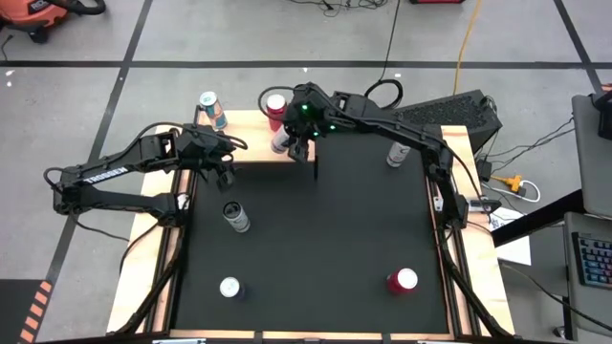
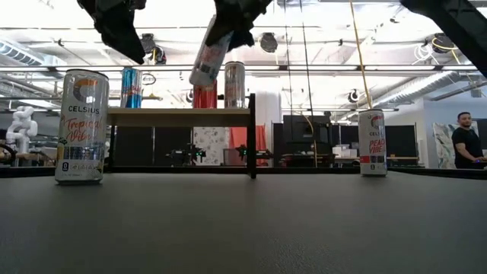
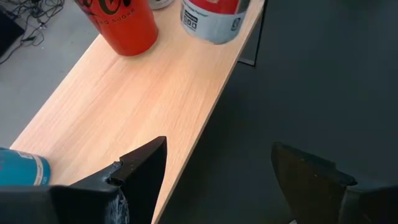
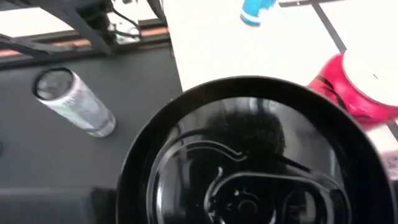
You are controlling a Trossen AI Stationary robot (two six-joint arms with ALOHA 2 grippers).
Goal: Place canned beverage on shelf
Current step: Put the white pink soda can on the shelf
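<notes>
Above the shelf (image 1: 251, 143), at the far edge of the bench (image 1: 316, 268), the right gripper (image 1: 292, 134) is clamped on a slim can (image 2: 209, 53). The low view shows that can tilted and lifted clear of the board, a thing the high view cannot settle, since from overhead the can merges with the gripper. The right wrist view is nearly filled by the can's dark top (image 4: 255, 168), and shows past it a red can (image 4: 357, 87) on the pale board and a grey can (image 4: 78, 102) standing on the black mat.

The low view shows three cans on the shelf: a blue can (image 2: 131, 87), the red one and a silver can (image 2: 234, 84). The high view shows the blue can at the board's left end and the red one nearer the right gripper.

The left gripper (image 1: 222, 170) hangs over the shelf's near edge, its fingers (image 3: 143, 171) apart with nothing between them, as the left wrist view makes plain.

Other cans stand on the bench: a white Celsius can (image 2: 81, 125), a peach-lettered can (image 2: 372, 142), a red-topped can (image 1: 403, 280) and a pale can (image 1: 229, 287) at the near side.
</notes>
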